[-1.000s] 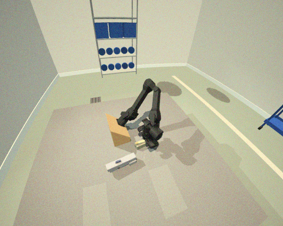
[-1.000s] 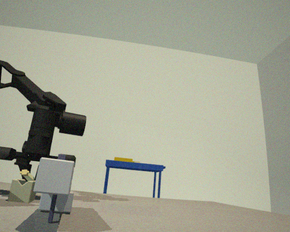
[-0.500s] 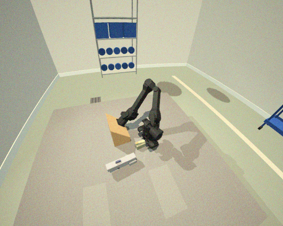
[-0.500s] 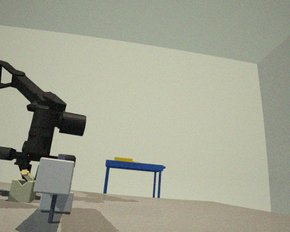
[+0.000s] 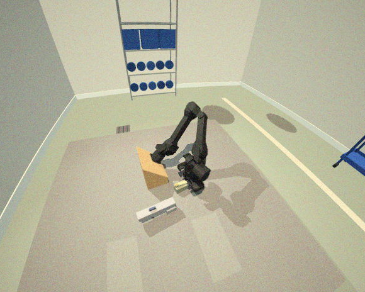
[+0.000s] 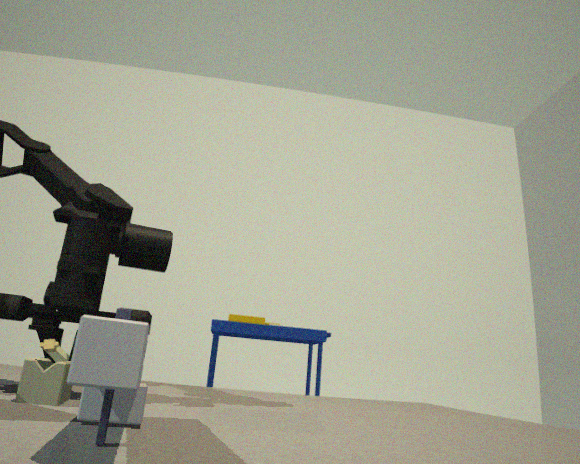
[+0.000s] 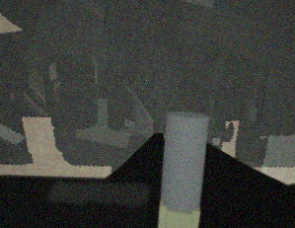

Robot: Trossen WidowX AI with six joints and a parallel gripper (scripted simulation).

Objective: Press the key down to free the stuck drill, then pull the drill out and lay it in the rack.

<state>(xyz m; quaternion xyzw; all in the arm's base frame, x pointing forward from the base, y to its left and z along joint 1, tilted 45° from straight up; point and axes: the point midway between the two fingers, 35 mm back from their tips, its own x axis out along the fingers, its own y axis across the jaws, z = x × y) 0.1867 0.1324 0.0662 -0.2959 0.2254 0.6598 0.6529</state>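
My gripper (image 5: 189,182) (image 6: 61,344) (image 7: 172,142) points down at the rack and is shut on the drill. The drill (image 6: 56,352) (image 7: 184,164) shows in the wrist view as a grey-blue cylinder with a pale yellow lower part between the dark fingers. In the exterior view it is tilted at the V notch of the pale yellow-green rack (image 5: 180,189) (image 6: 42,384). Whether it rests on the rack is unclear. The white housing (image 5: 161,207) (image 6: 108,352) stands nearer the top camera, apart from the gripper, with the blue key (image 5: 152,208) (image 6: 126,313) on top.
An orange wedge-shaped block (image 5: 151,167) stands left of the rack in the top view, close to the arm's other end. The shelf unit (image 5: 128,75) and the blue table (image 6: 271,331) are far off by the walls.
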